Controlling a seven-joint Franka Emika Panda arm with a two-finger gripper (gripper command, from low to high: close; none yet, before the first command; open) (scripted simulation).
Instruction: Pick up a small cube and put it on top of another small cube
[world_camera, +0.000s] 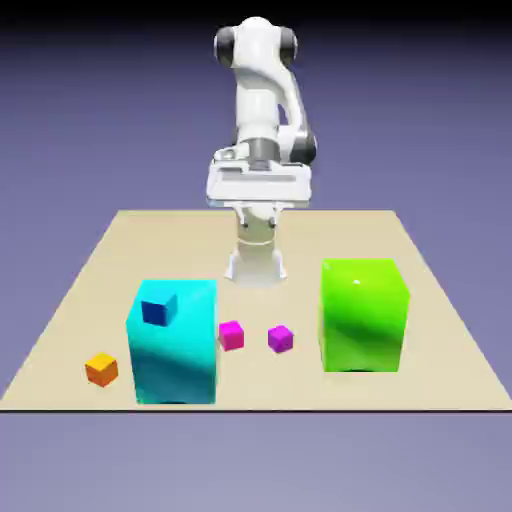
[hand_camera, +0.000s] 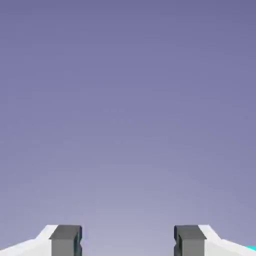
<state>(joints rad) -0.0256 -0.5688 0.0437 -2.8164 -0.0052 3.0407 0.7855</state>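
Altogether, can count four tiny cubes and two big blocks on one table (world_camera: 255, 388). Of the tiny ones, can pick out one pinkish-magenta cube (world_camera: 231, 336), on the tabletop just beside the cyan block (world_camera: 176, 360), toward the exterior view's right; cannot tell whether touching it. Next along, can find one purple-violet cube (world_camera: 281, 339), resting apart from the magenta one, between it and the single green block (world_camera: 361, 318). Toward the exterior view's left, can spot one orange cube (world_camera: 101, 370), on the table near the cyan block. Must look higher for the one navy-blue cube (world_camera: 158, 308), sitting on top of the cyan block, toward its left side in that view. Overhead, can see one white arm (world_camera: 258, 90) and one gripper (world_camera: 258, 222), hanging well above the tabletop, pointing outward over the far part. In the hand view, can count two grey fingertips (hand_camera: 66, 241), standing wide apart, jaws open, with plain blue-violet backdrop (hand_camera: 128, 125) between. Can also catch one small sliver of cyan at the lower right corner there.
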